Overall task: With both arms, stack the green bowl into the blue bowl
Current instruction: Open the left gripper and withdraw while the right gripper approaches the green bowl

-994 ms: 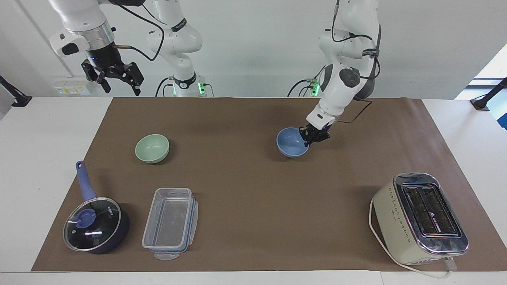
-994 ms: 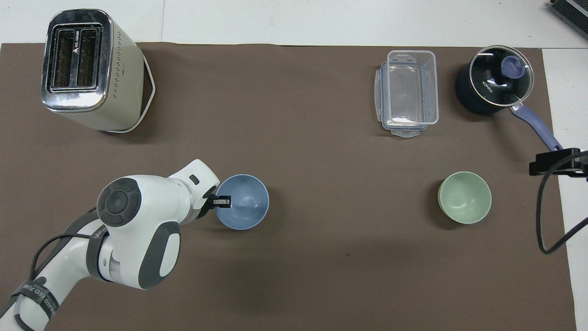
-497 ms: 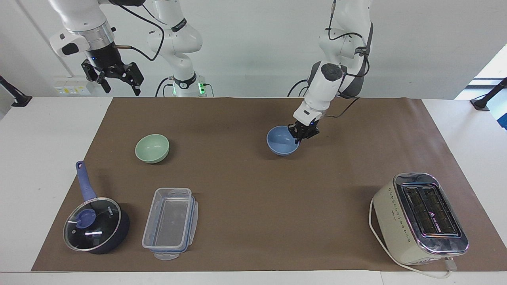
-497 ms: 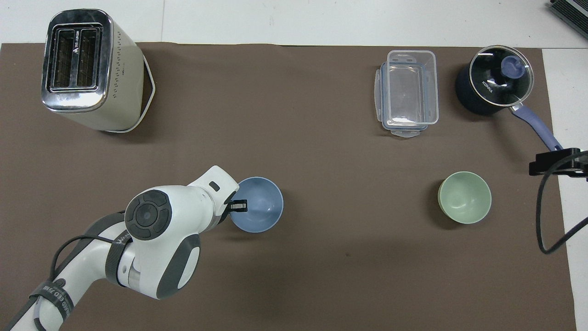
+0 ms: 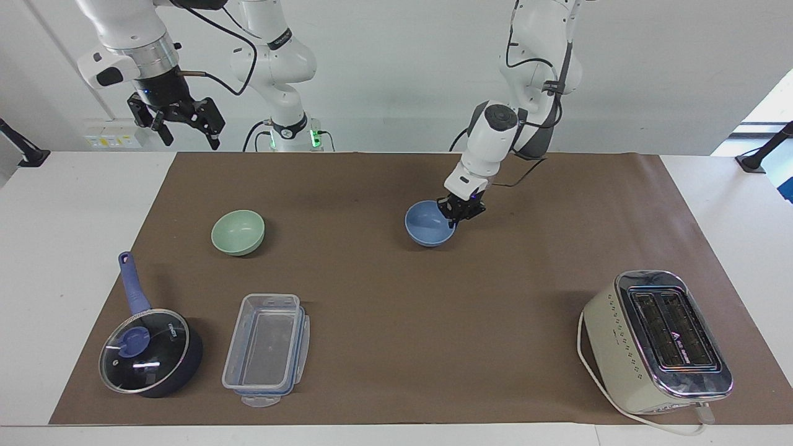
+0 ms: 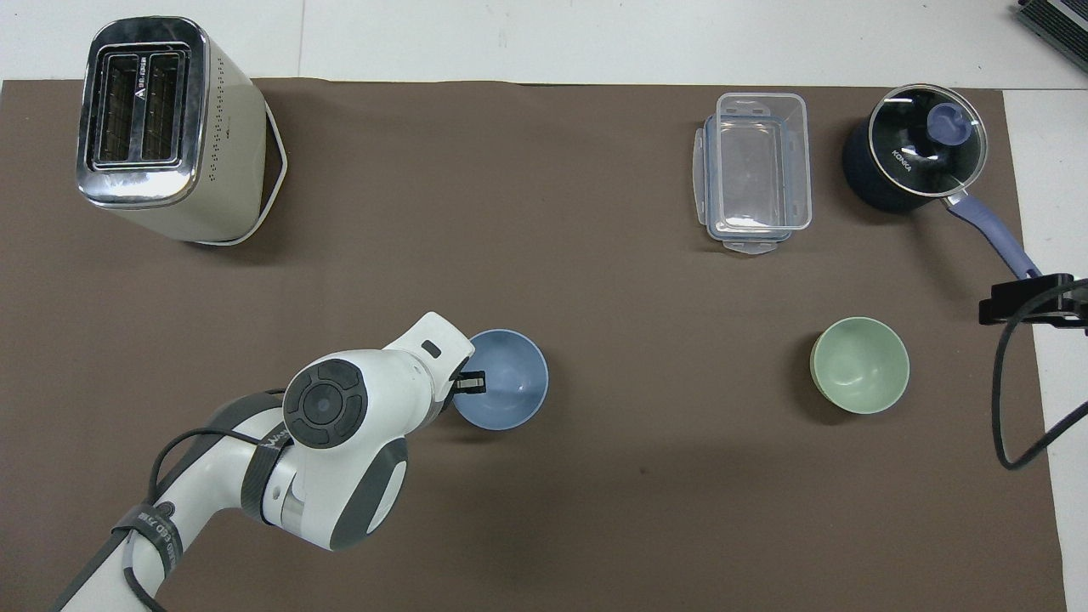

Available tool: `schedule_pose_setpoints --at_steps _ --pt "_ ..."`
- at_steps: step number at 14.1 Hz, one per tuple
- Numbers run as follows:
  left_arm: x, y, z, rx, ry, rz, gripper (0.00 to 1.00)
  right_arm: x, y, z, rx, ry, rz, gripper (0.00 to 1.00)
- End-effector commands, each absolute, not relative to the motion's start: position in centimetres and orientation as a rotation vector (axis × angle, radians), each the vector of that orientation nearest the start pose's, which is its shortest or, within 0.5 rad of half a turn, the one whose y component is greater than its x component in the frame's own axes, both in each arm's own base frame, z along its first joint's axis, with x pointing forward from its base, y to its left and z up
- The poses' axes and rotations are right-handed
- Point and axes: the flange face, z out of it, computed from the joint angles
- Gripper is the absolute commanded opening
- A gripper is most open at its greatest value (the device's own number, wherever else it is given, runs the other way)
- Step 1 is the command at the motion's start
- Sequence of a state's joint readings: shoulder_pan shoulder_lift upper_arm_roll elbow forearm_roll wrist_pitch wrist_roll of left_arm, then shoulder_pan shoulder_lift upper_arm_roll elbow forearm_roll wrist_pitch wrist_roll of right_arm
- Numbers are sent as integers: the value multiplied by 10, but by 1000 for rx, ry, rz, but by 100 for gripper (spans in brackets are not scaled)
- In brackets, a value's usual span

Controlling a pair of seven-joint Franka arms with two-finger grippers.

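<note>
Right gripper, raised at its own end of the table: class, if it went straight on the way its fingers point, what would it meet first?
The right gripper points down, so probably the brown mat; depth is unclear. The green bowl looks off that line.

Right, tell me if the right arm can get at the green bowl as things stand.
Probably yes. The right gripper hangs open, holding nothing, and the green bowl sits uncovered at that arm's end with nothing on it or crowding it.

We see the left gripper point(image 5: 454, 218) clamped on the rim of the small periwinkle-blue bowl point(image 5: 426, 227) — mid-mat. Pale mint-green bowl point(image 5: 238, 231) sits apart; right gripper point(image 5: 179, 127) waits raised, fingers spread.
</note>
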State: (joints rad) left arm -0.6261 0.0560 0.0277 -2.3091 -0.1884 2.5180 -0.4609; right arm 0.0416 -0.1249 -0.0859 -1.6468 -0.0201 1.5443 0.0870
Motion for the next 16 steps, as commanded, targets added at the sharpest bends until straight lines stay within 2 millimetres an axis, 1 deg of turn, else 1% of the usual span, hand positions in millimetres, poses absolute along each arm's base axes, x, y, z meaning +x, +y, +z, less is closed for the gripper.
schedule_pose_setpoints --at_steps 1,2,3,4,5,6,7,8,9,10,11,12,14,15,16 --pt "442 -301 338 -3312 -21 -138 0 509 -31 654 -3144 184 -31 100" --pt "443 -301 339 -3313 -23 -140 3 509 -31 654 -3144 184 -31 100" --pt "443 -300 338 -3313 -31 -137 14 509 -31 654 -3144 184 -31 100" --pt "443 -300 338 -3313 -28 -137 21 509 -31 654 -3144 181 -31 100" --pt "444 -299 338 -3312 -33 -133 31 509 -31 654 -3144 184 -31 100" --pt "443 -299 337 -3309 -32 -122 45 509 -31 654 -3144 184 -31 100" --pt "444 -299 338 -3308 -24 -120 66 509 -31 654 -3144 184 -31 100" --pt "448 -300 341 -3307 -16 -113 93 509 -31 654 -3144 181 -31 100" --pt "455 -302 347 -3305 -11 -102 100 509 -31 654 -3144 184 -31 100" --pt "460 -303 359 -3303 -2 -85 100 509 -31 654 -3144 184 -31 100" --pt "464 -296 370 -3300 -3 -69 100 509 -31 654 -3144 184 -31 100" --pt "470 -282 389 -3298 12 -70 100 509 -31 654 -3144 181 -31 100" --pt "481 -242 418 -3241 87 -117 100 509 -31 654 -3144 184 -31 100" --pt "484 -232 439 -3239 131 -165 100 509 -31 654 -3144 184 -31 100" --pt "490 -221 458 -3216 163 -174 100 509 -31 654 -3144 181 -31 100"
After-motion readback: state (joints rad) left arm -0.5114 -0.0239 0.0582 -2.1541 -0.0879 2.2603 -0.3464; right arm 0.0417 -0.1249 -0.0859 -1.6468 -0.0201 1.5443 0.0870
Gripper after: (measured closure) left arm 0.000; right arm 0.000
